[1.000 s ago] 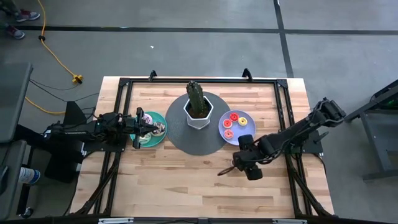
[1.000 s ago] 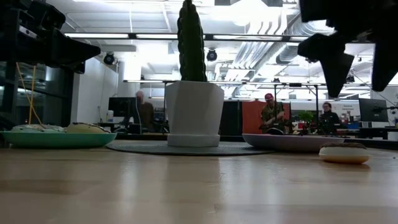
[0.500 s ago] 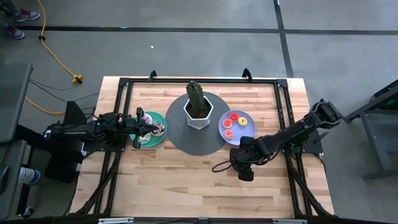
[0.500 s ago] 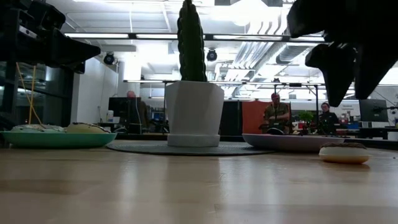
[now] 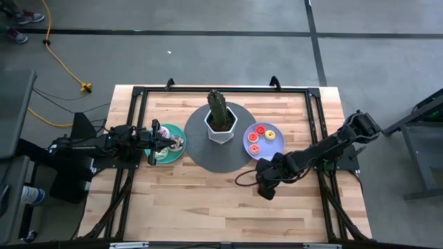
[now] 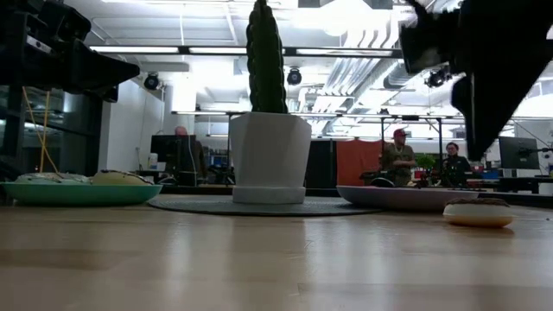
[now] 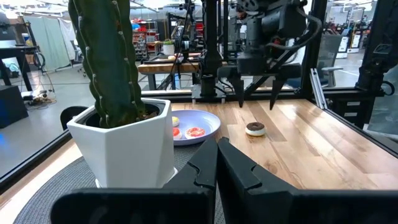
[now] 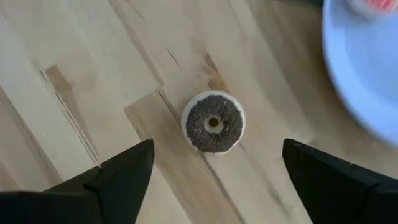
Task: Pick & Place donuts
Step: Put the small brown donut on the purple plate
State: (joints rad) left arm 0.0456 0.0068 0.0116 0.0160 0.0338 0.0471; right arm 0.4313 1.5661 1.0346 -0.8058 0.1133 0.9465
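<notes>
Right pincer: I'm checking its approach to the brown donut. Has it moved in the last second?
Yes. In the high view the right pincer has turned and hangs open over the brown donut.

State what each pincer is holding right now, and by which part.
Nothing is held. The right pincer is open above the brown donut on the table. The left pincer is shut and empty.

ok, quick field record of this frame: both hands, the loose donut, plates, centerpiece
right hand: open, above the chocolate donut, fingers either side, not touching
chocolate donut: flat on the bare table, just off the lavender plate
lavender plate: holds small red, orange and yellow donuts
left hand: shut, over the teal plate
teal plate: holds donuts, count unclear
cactus pot: upright on the round grey mat, center
</notes>
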